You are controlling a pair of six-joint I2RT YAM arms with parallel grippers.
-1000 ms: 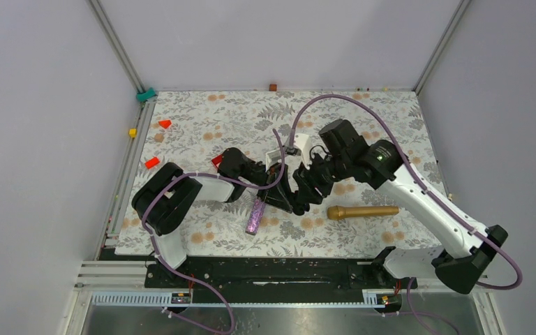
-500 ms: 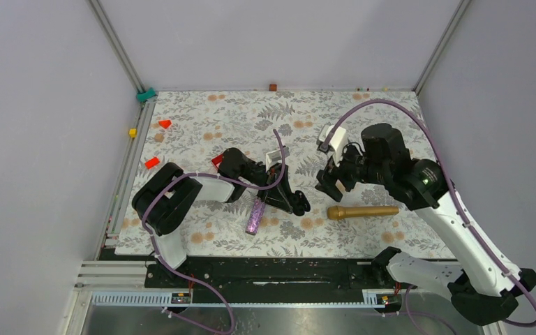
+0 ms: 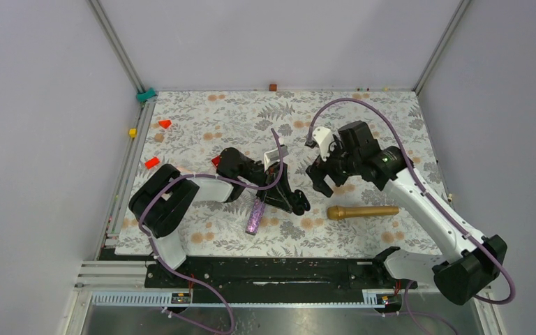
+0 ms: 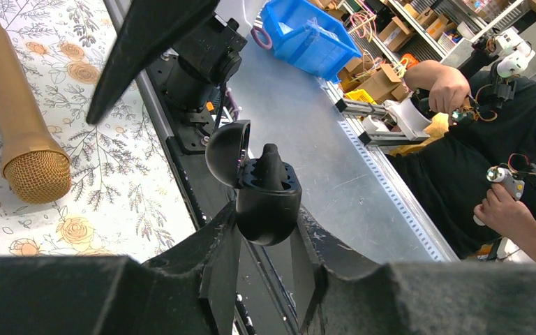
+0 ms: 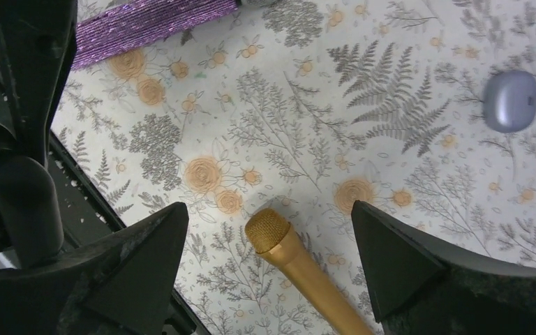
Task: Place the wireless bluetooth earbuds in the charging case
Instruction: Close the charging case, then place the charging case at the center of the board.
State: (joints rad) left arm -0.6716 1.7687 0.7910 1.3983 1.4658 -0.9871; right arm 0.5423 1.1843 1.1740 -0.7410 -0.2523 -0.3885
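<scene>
Your left gripper (image 4: 265, 234) is clamped on the charging case (image 4: 271, 202). From the left wrist you see both fingers pinching the base low down. That grip leaves the lid (image 4: 225, 150) hinged back and the sockets exposed for loading. One earbud (image 4: 271, 160) stands in the case with its stem poking up, and I judge it may not be pressed fully home. I cannot tell whether the other socket is filled. The gold microphone (image 4: 21, 132) lies on the mat (image 4: 112, 209) off to the side.

From the right wrist, your right gripper (image 5: 266, 209) is spread wide with nothing between its fingers. It hangs over the head of the gold microphone. The purple microphone (image 5: 146, 24) lies along the top edge, and a lilac capsule (image 5: 509, 101) sits well apart at the right. No loose earbud shows on the mat here.

From above, the right gripper is near the case but clear of it. The left arm seems to be serving as a fixture, steadying the case so your free gripper can fetch or press.
</scene>
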